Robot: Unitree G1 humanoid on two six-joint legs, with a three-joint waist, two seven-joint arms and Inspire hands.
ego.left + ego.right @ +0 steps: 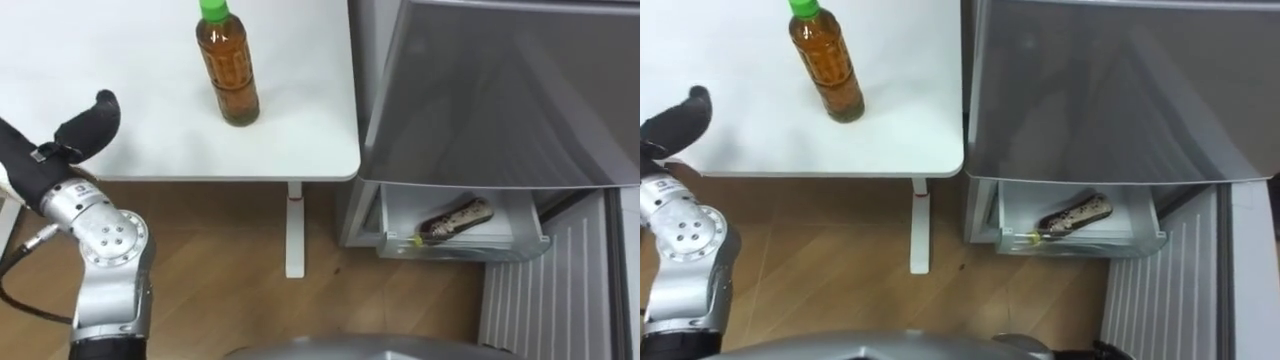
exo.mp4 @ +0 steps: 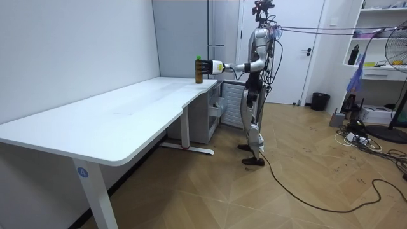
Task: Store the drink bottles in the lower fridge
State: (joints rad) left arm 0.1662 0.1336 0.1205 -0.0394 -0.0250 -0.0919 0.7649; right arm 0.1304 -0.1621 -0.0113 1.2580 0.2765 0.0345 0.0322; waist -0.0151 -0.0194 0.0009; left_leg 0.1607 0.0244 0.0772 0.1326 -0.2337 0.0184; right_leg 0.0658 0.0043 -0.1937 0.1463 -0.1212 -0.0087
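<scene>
A tea bottle with a green cap stands upright on the white table, near its right front corner. My left hand hovers at the table's front edge, well to the left of the bottle, fingers relaxed and holding nothing. In the room view the left hand is stretched out beside the bottle. To the right stands the grey fridge. Its lower drawer is pulled out, and another drink bottle lies on its side inside.
The table's white leg stands on the wooden floor between me and the fridge. A ribbed white panel lies at the lower right beside the drawer. In the room view I stand at the table's far end, next to the fridge.
</scene>
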